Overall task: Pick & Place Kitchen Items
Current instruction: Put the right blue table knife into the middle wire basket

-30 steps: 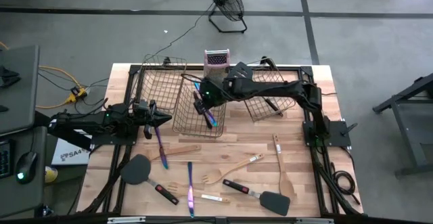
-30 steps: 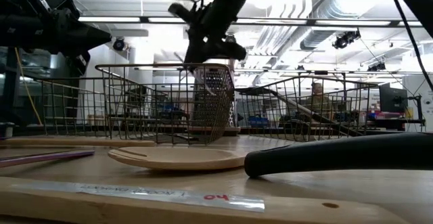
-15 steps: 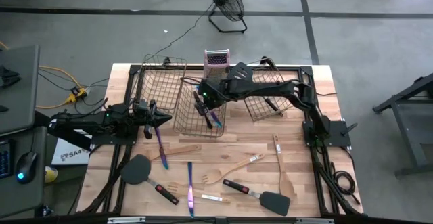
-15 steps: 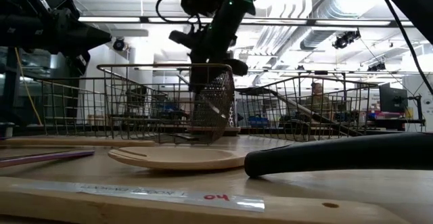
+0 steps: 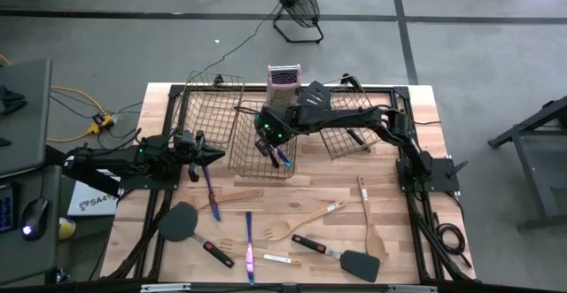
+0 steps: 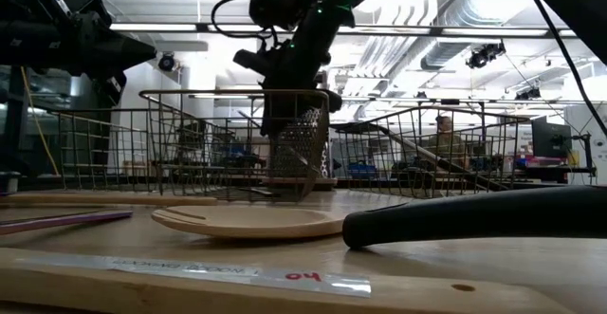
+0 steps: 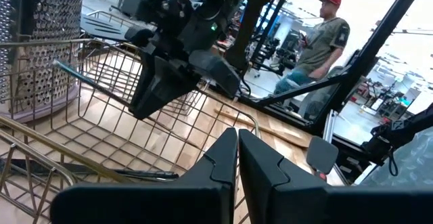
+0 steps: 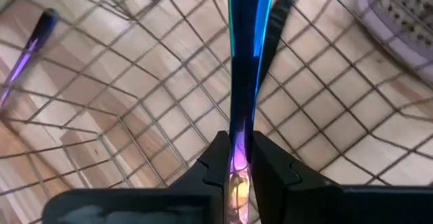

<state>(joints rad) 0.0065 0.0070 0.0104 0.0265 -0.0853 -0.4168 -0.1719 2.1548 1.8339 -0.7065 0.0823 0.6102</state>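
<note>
My right gripper [image 5: 264, 140] reaches over the middle wire basket [image 5: 248, 165], shut on a slim iridescent purple-blue piece of cutlery [image 8: 245, 61] that points down into the basket. A dark utensil [image 8: 276, 15] lies on the basket floor behind it. My left gripper [image 5: 211, 156] waits shut at the table's left; its shut fingers [image 7: 238, 149] show in the left wrist view. Loose on the wood lie more purple cutlery [image 5: 249, 244], wooden utensils [image 5: 292, 227] and black spatulas [image 5: 344, 258]. My right gripper pinches the iridescent cutlery partway along between its two fingers. The fingers slant down from the table's right and far side. The piece lies across them, one end up toward the far left and the other toward the near right. Whether its near end touches the mesh, I cannot tell.
Three wire baskets stand along the far side: left [image 5: 213, 107], middle, and right [image 5: 350, 125]. A metal box grater [image 5: 283, 76] stands upright behind them. A wooden spoon [image 5: 368, 218] lies at the right. A person [image 7: 323, 34] stands in the room beyond.
My right gripper has sunk toward the middle basket and rolled a little, still shut on the iridescent cutlery. The piece has gone lower inside the basket.
</note>
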